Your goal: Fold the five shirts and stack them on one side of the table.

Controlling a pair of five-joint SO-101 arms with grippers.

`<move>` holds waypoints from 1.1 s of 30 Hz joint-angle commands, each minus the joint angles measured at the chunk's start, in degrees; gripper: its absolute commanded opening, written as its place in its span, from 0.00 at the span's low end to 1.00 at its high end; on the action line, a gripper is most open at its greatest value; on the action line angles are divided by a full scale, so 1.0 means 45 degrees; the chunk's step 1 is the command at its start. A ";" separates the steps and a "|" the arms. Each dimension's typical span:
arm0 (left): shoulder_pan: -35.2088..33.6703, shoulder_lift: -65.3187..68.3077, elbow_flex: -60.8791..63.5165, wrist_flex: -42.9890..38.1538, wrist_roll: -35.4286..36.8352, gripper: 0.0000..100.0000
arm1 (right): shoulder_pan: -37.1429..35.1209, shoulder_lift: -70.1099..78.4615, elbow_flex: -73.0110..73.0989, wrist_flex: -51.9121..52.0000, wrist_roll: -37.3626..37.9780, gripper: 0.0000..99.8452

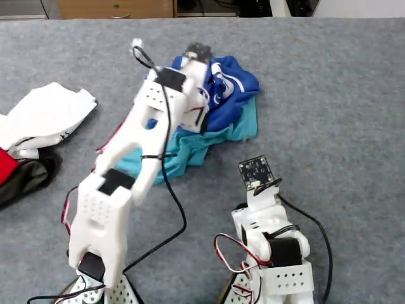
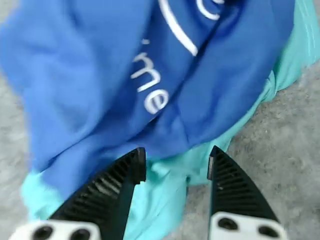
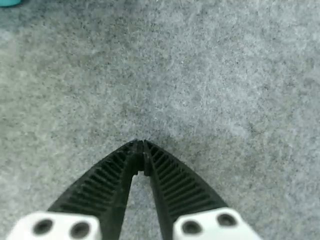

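Left gripper: jaws apart, nothing between them, hanging just over the shirt pile. In the left wrist view the tips frame the spot where the blue shirt overlaps the teal shirt.

Right gripper: tips together, nothing held, pointing at bare grey table.

High view:
- Left arm runs from the lower left up to centre frame, over the pile.
- Blue shirt is bunched, upper centre, lying on the teal shirt, which sticks out below and to the left of it.
- Right arm is folded up at lower centre-right, apart from the pile.
- White shirt is crumpled at the left edge, well apart from the blue/teal pile.
- Red cloth and black cloth sit just below the white one, touching it, cut off by the frame edge.

Nothing looks folded or stacked flat.
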 commanded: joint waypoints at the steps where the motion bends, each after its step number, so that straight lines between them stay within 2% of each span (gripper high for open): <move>1: 0.0137 0.0928 0.0000 -0.0567 -0.0098 0.21 | -0.0127 -0.1104 0.0010 0.0020 -0.0059 0.01; 4: 0.0137 0.1807 0.0000 -0.0547 -0.0098 0.18 | -0.0127 -0.1104 0.0010 0.0020 -0.0059 0.01; 8: 0.0117 0.2159 -0.0703 -0.0410 -0.0098 0.01 | -0.0127 -0.1104 0.0010 0.0020 -0.0059 0.01; 10: 0.0039 0.2002 -0.1465 0.0195 -0.0098 0.03 | -0.0127 -0.1104 0.0010 0.0020 -0.0059 0.01; 19: -0.0449 0.0596 -0.7658 0.4474 0.0000 0.02 | -0.0127 -0.1104 0.0010 0.0020 -0.0039 0.01; 25: -0.2188 -0.0908 -0.9866 0.4454 0.0000 0.02 | -0.0127 -0.1104 0.0010 0.0020 -0.0020 0.01; 33: -0.4435 -0.2745 -1.0042 0.4435 0.0000 0.02 | -0.0127 -0.1104 0.0010 0.0020 -0.0020 0.01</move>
